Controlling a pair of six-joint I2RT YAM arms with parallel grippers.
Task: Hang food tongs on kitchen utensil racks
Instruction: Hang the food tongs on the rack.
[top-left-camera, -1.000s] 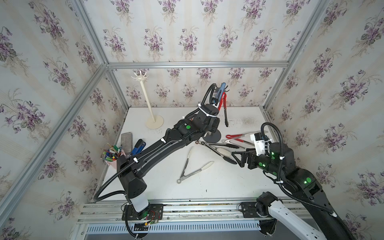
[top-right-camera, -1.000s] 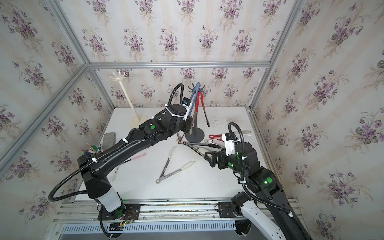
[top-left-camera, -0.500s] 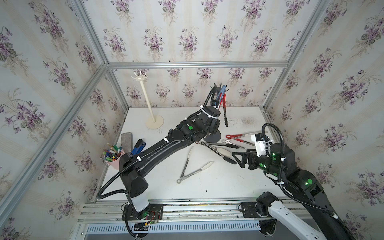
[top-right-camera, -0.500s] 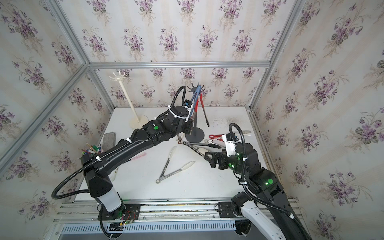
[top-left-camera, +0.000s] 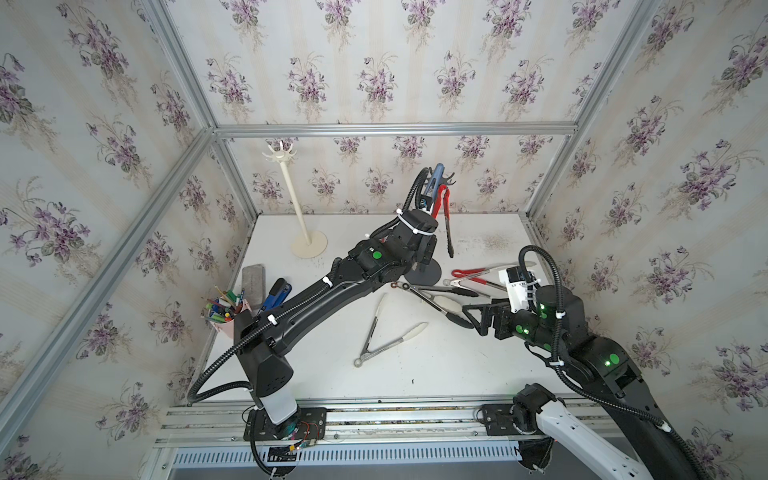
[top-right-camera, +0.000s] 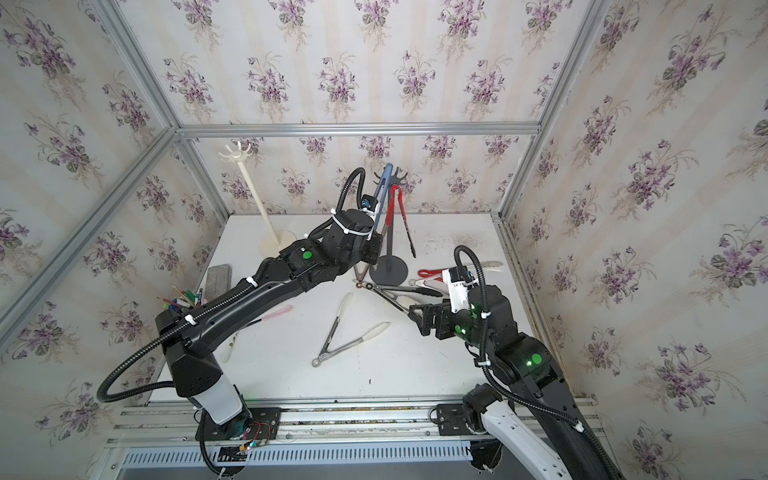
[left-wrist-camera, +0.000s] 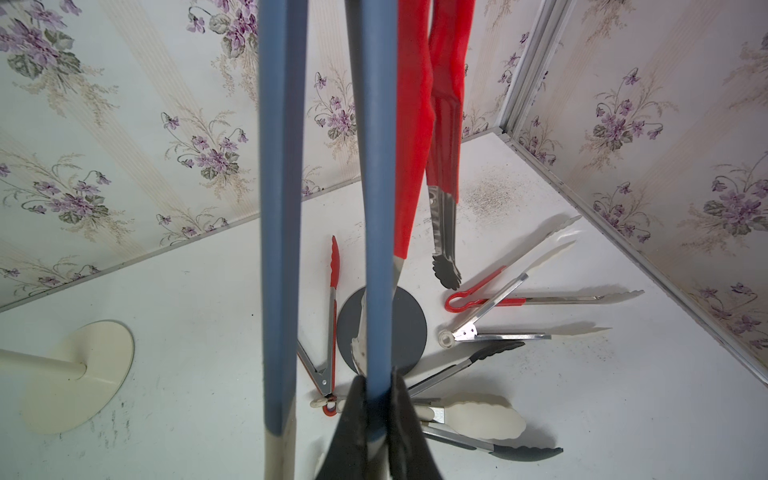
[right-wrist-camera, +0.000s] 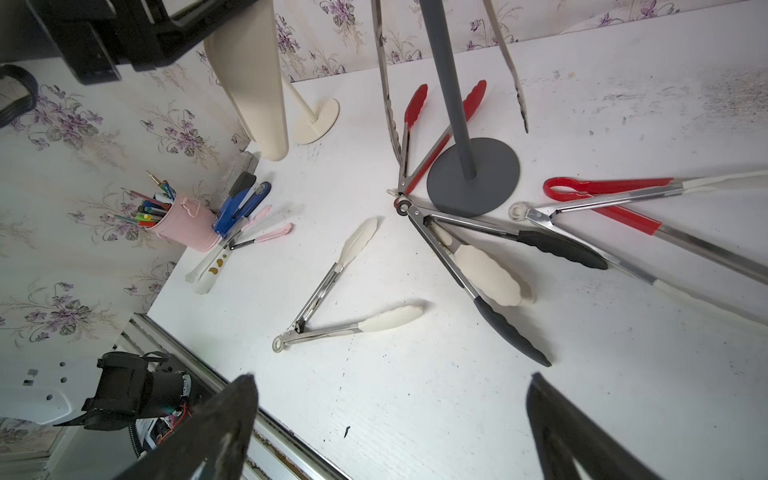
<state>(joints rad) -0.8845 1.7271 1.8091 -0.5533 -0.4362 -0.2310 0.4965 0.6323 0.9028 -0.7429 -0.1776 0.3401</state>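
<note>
The white table (top-left-camera: 457, 374) held loose tongs (top-left-camera: 413, 332) around the dark grey rack (top-right-camera: 390, 270); red tongs (left-wrist-camera: 415, 124) hung there. Your left gripper (left-wrist-camera: 376, 392) clenched blue tongs (left-wrist-camera: 282, 208), your right gripper (right-wrist-camera: 390, 378) gaped empty.

**Violets on every wall**

The wallpaper (top-left-camera: 374, 75) shows purple flower sprigs on pale cream stripes. There's a cream-white rack (top-left-camera: 309, 248) and a dark grey rack (top-right-camera: 388, 270), blue tongs (left-wrist-camera: 280, 208), red tongs (left-wrist-camera: 444, 124), a white table (top-left-camera: 436, 365) speckled with dark marks, a pink cup (right-wrist-camera: 189, 226).
</note>
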